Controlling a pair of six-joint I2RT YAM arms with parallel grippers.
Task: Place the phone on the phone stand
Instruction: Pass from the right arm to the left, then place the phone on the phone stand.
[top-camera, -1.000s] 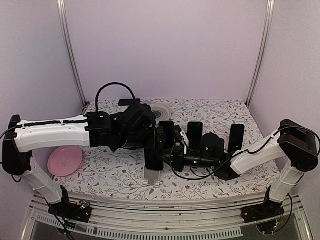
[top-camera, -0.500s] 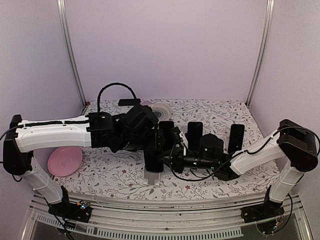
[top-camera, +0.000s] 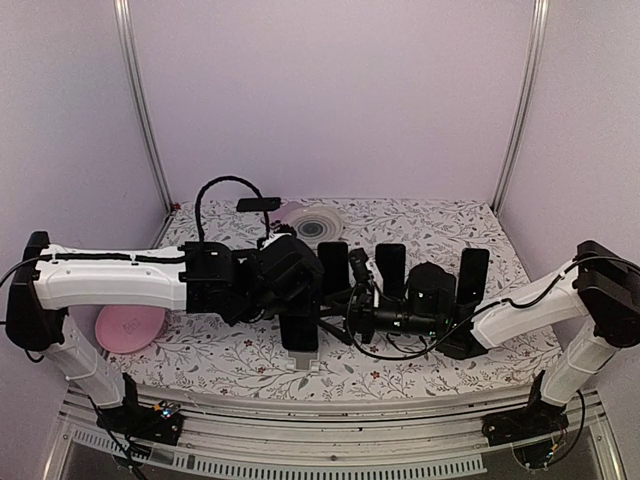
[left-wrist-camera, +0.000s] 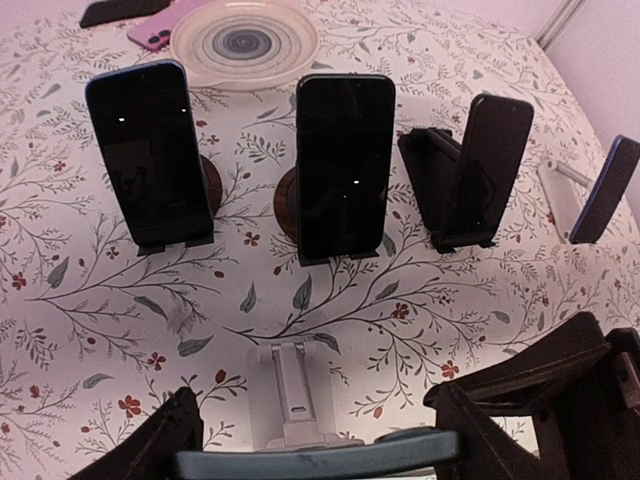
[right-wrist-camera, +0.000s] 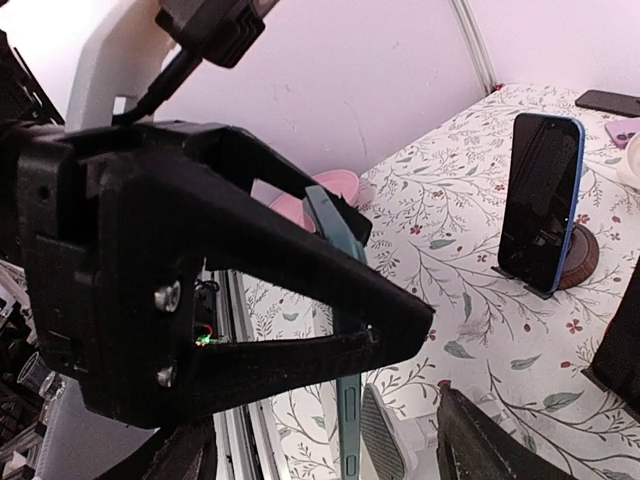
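The phone (top-camera: 300, 333), dark with a teal edge, hangs upright just above the white phone stand (top-camera: 306, 362) near the table's front. My left gripper (top-camera: 297, 312) is shut on it across its width. In the left wrist view the phone's edge (left-wrist-camera: 310, 463) spans between my fingers (left-wrist-camera: 160, 445), with the stand (left-wrist-camera: 293, 392) right behind it. My right gripper (top-camera: 342, 322) sits just right of the phone with its jaws open. In the right wrist view the phone's edge (right-wrist-camera: 346, 400) stands between my parted right fingers (right-wrist-camera: 495, 440), beside the stand's grey pad (right-wrist-camera: 385, 450).
Behind the stand, a row of phones rests on stands: a blue one (left-wrist-camera: 150, 150), a black one (left-wrist-camera: 343, 165), a dark one (left-wrist-camera: 490, 170) and a blue one (left-wrist-camera: 606, 190). A white bowl (left-wrist-camera: 245, 40) sits at the back, a pink plate (top-camera: 130, 325) at the left.
My right gripper has opened and let go of the phone. My left gripper has closed on the phone and carried it nearer and lower, toward the white stand.
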